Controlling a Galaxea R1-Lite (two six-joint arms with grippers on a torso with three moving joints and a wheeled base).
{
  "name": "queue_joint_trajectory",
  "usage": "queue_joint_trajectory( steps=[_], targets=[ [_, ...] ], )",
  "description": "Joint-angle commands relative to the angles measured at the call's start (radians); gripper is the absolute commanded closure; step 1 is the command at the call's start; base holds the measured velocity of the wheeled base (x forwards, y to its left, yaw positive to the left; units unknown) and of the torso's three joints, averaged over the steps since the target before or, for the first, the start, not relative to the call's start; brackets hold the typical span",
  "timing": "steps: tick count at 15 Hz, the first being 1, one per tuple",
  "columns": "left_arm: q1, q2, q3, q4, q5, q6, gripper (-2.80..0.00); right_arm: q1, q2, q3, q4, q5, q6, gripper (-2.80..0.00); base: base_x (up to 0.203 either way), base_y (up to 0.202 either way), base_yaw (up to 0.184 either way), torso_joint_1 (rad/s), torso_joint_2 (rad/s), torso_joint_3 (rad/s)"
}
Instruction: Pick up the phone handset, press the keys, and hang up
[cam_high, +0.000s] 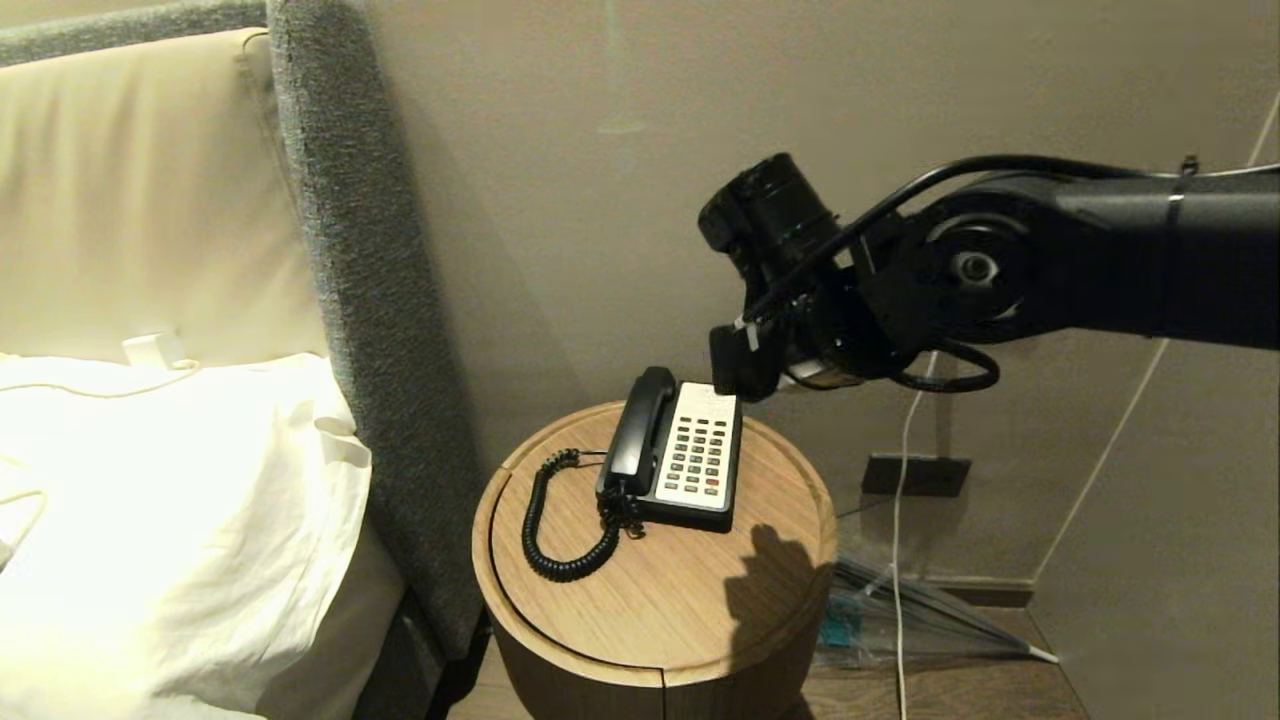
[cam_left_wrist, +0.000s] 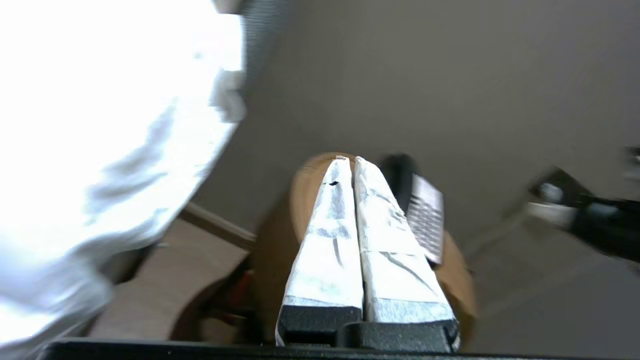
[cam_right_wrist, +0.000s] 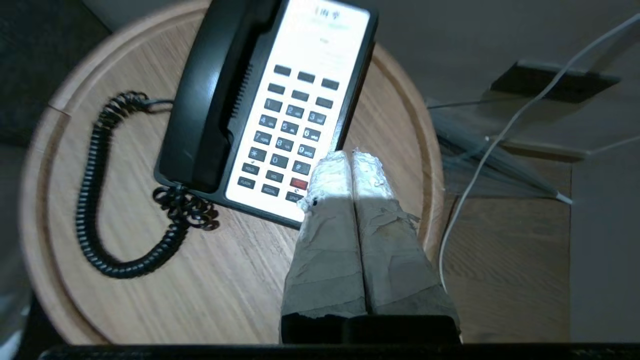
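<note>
A: Where is the phone handset?

B: It lies in its cradle on the phone base, which sits on a round wooden table beside a bed. Its coiled cord loops across the tabletop.

A: And the grippers?

B: The right gripper hovers above the keypad, fingers pressed together, holding nothing. The left gripper is also closed and empty, farther from the table.

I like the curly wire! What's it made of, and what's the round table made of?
The coiled cord looks like shiny black plastic or rubber, wound in springy loops. The round table looks like pale wood with a matte finish, since grain lines run across its top.
</note>
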Motion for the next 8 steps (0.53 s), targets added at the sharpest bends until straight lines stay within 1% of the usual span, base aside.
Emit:
queue_joint_trajectory(
  steps=[1, 2, 3, 4, 5, 6, 7, 8],
  targets=[
    [0.092, -0.123, 0.032, 0.052, 0.001, 0.0, 0.0, -0.001, -0.08, 0.024, 0.001, -0.003, 0.009, 0.0, 0.0, 0.0, 0.0, 0.0, 0.0, 0.0],
    [0.141, -0.188, 0.058, 0.1, -0.003, 0.008, 0.0, -0.001, -0.093, 0.033, 0.001, -0.003, 0.026, 0.0, 0.0, 0.0, 0.0, 0.0, 0.0, 0.0],
    [0.168, -0.249, 0.09, 0.134, -0.012, 0.022, 0.0, -0.001, -0.11, 0.046, 0.002, -0.003, 0.044, 0.0, 0.0, 0.0, 0.0, 0.0, 0.0, 0.0],
    [0.179, -0.295, 0.135, 0.151, -0.018, 0.049, 0.0, -0.001, -0.124, 0.062, 0.002, -0.004, 0.054, 0.0, 0.0, 0.0, 0.0, 0.0, 0.0, 0.0],
    [0.183, -0.32, 0.188, 0.159, -0.022, 0.092, 0.0, 0.0, -0.143, 0.086, -0.003, -0.004, 0.059, 0.0, 0.0, 0.0, 0.0, 0.0, 0.0, 0.0],
    [0.182, -0.338, 0.217, 0.163, -0.032, 0.141, 0.0, 0.001, -0.158, 0.108, -0.008, -0.005, 0.06, 0.0, 0.0, 0.0, 0.0, 0.0, 0.0, 0.0],
    [0.181, -0.34, 0.241, 0.163, -0.046, 0.165, 0.0, 0.001, -0.173, 0.127, -0.011, -0.006, 0.062, 0.0, 0.0, 0.0, 0.0, 0.0, 0.0, 0.0],
    [0.18, -0.347, 0.278, 0.155, -0.068, 0.225, 0.0, 0.0, -0.193, 0.141, -0.012, -0.007, 0.062, 0.0, 0.0, 0.0, 0.0, 0.0, 0.0, 0.0]
  ],
)
